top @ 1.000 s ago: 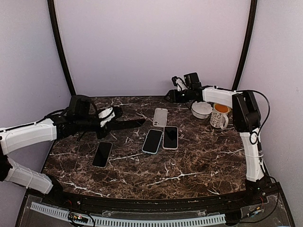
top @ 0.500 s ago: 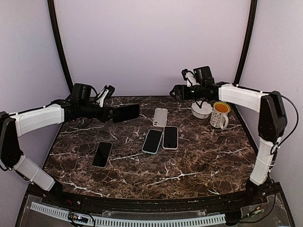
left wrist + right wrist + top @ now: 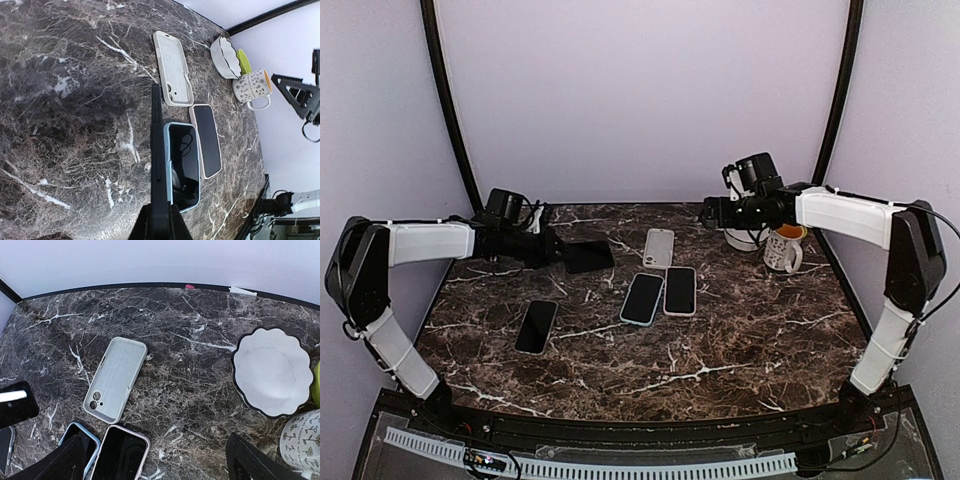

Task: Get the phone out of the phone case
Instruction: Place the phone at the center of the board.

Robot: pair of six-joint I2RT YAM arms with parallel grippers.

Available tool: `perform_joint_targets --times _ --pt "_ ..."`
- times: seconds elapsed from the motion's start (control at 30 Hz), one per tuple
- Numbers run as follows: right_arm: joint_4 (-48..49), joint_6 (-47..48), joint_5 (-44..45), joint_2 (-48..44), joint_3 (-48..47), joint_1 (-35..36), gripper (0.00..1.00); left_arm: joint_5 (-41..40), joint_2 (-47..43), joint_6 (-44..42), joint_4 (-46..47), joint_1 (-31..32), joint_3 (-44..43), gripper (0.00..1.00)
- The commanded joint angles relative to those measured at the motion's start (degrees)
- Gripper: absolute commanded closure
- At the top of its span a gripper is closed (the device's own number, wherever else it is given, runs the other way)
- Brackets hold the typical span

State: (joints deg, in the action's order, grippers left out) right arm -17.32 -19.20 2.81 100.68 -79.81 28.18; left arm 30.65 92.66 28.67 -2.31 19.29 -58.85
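Pinched by 1 end in the clamped left claw, the thin black phone-shaped slab could pivot loose and drop onto the light-blue-cased phone lying mid-way across the dark marble table, while the right claw hangs wide, holding nothing.
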Motion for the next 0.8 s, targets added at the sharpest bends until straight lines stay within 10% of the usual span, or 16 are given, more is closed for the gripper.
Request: perform_joint_targets --times 0.0,0.77 --pt "-0.93 -1.40 1.76 -3.18 3.36 0.86 0.01 5.19 1.60 10.47 6.90 -2.02 0.10 1.00" --pt "-7.29 -4.73 2.73 -9.29 13.23 3.51 0.01 14.26 14.44 13.38 10.77 -3.64 -0.35 0.97"
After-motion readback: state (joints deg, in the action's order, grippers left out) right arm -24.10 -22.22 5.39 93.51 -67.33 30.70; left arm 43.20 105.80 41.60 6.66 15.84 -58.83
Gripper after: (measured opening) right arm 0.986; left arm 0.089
